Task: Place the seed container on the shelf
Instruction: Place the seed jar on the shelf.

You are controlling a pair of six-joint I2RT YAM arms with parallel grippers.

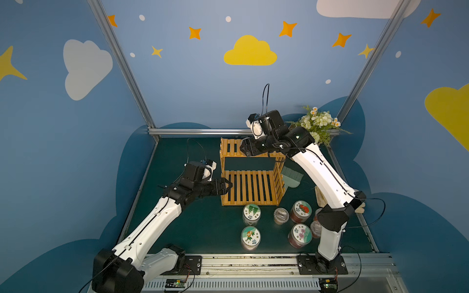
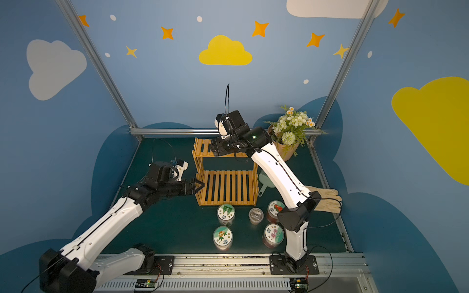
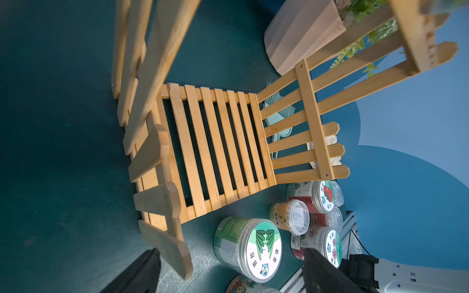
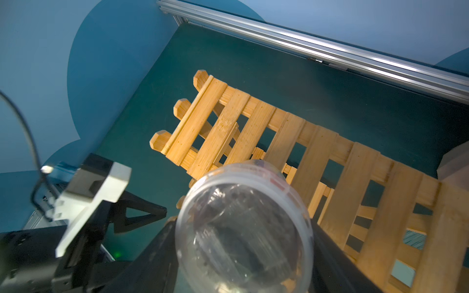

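Fingers (image 4: 327, 253) of the right hand (image 4: 241, 238) press against both sides of the seed container (image 4: 241, 203), a small round tub with a clear lid and dark contents. The jaws stand partly apart, filled by the container, and its lid faces the wrist camera. The container hangs at the upper tier of the shelf (image 1: 251, 187), near that tier's left end and front rail. Whether its base touches the slats cannot be told.

The left hand (image 1: 227, 186) sits low at the shelf's left side, by the lower tier, with its jaws wide apart and holding nothing. In the left wrist view a pointed slat end of the shelf's side lies between its fingers (image 3: 322, 271).

The shelf stands toward the far edge of the table (image 1: 198, 228), about midway between the side edges, with the upper tier to the rear. A mint-green brush (image 1: 291, 175) lies just beside its right side.

Between the shelf and the near edge, jars stand upright:
- a leaf-lidded jar (image 1: 251, 211)
- a small clear-lidded jar (image 1: 281, 215)
- a tomato-lidded jar (image 1: 301, 209)
- a blossom-lidded jar (image 1: 299, 234)
- an orange-figure jar (image 1: 250, 236)

A flowerpot (image 2: 286, 151) fills the far right corner. A pale glove (image 2: 327, 197) lies near the right edge.
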